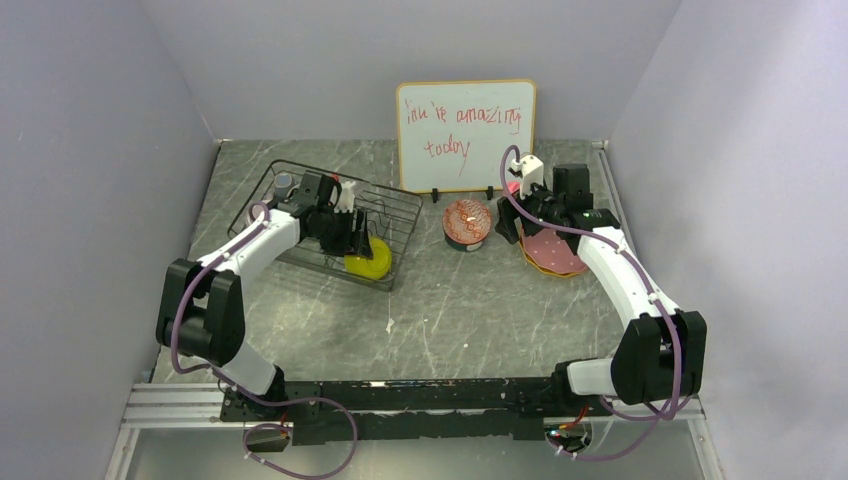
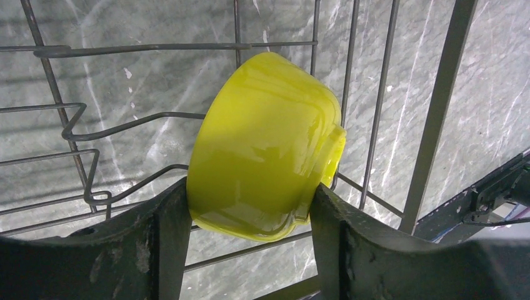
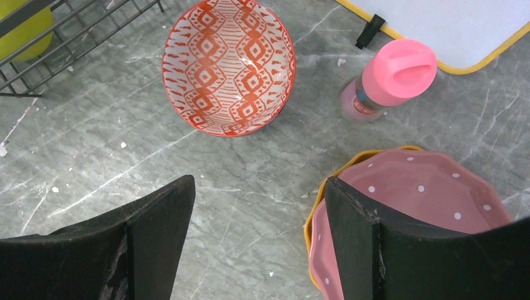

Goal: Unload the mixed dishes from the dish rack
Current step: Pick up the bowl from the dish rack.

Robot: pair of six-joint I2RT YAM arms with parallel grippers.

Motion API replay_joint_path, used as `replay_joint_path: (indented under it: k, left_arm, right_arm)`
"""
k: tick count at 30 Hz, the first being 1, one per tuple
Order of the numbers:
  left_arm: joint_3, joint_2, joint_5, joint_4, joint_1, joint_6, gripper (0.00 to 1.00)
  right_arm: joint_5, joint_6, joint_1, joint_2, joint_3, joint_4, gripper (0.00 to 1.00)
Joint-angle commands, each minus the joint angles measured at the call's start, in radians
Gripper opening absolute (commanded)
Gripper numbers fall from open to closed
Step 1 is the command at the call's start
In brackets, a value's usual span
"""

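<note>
The black wire dish rack [image 1: 400,205] stands at the back left. A yellow bowl [image 1: 368,262] lies on its side in the rack's near right corner. In the left wrist view my left gripper [image 2: 250,244] has one finger against the yellow bowl [image 2: 262,150] on each side, at rim and foot. A small grey cup [image 1: 284,182] sits in the rack's far left corner. My right gripper [image 3: 259,244] is open and empty, low over the table beside a pink speckled plate [image 3: 425,194] stacked on an orange-yellow plate [image 3: 312,212].
A patterned bowl [image 1: 466,223], orange-red inside [image 3: 228,65], stands on the table between rack and plates. A small pink bottle [image 3: 390,78] stands before the white board with red writing [image 1: 465,135]. Grey walls close in the table on both sides.
</note>
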Motion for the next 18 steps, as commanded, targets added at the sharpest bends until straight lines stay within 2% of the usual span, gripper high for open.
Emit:
replay_joint_path:
  k: [1, 5, 10, 14, 18]
  left_arm:
    - [0.028, -0.008, 0.056, 0.024, -0.003, 0.006, 0.60]
    - [0.037, -0.025, 0.068, 0.020, -0.003, 0.021, 0.48]
    - [0.051, -0.050, 0.078, 0.013, -0.003, 0.049, 0.28]
    - [0.086, -0.061, 0.083, -0.013, -0.003, 0.067, 0.05]
    - [0.127, -0.064, 0.116, -0.042, 0.001, 0.065, 0.03]
  right_arm:
    - [-0.017, -0.015, -0.007, -0.009, -0.004, 0.038, 0.79]
    - [-0.022, -0.013, -0.006, -0.009, -0.003, 0.036, 0.79]
    - [-0.023, -0.012, -0.006, -0.017, 0.000, 0.035, 0.79]
    - [-0.028, -0.008, -0.005, -0.029, 0.005, 0.038, 0.79]
    - [-0.041, -0.008, -0.005, -0.035, 0.024, 0.029, 0.80]
